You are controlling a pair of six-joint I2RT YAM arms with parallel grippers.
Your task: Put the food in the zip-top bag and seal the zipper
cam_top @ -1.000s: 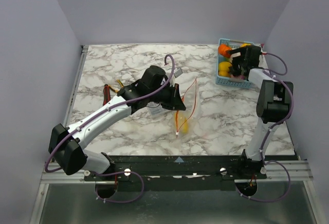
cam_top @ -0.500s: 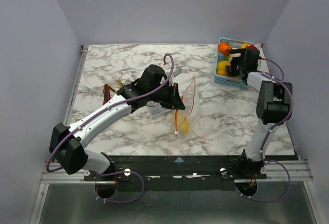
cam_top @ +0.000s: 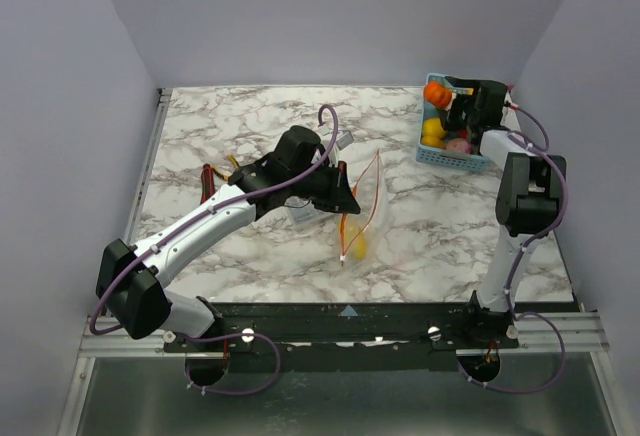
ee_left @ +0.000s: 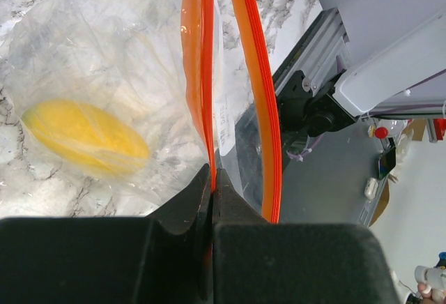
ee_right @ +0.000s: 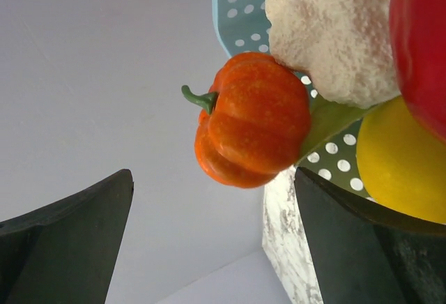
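The clear zip-top bag (cam_top: 366, 218) lies mid-table with its mouth held open. A yellow food piece (cam_top: 355, 246) sits inside it, also seen in the left wrist view (ee_left: 83, 137). My left gripper (cam_top: 345, 201) is shut on one red-orange zipper strip (ee_left: 205, 74); the other strip (ee_left: 254, 95) bows away. My right gripper (cam_top: 452, 106) is open and empty at the blue basket (cam_top: 470, 163). An orange pumpkin (ee_right: 254, 119) sits just beyond its open jaws (ee_right: 212, 178), at the basket's far-left corner (cam_top: 435, 92). White (ee_right: 327, 39), yellow (ee_right: 404, 164) and red (ee_right: 421, 39) food lie beside it.
A dark red and yellow item (cam_top: 210, 182) lies on the marble table left of my left arm. A small white object (cam_top: 300, 213) sits under the left wrist. The basket stands at the table's back right, near the walls.
My right gripper has moved up and back over the basket toward the orange pumpkin. My left gripper stays shut on the zipper strip and has barely moved.
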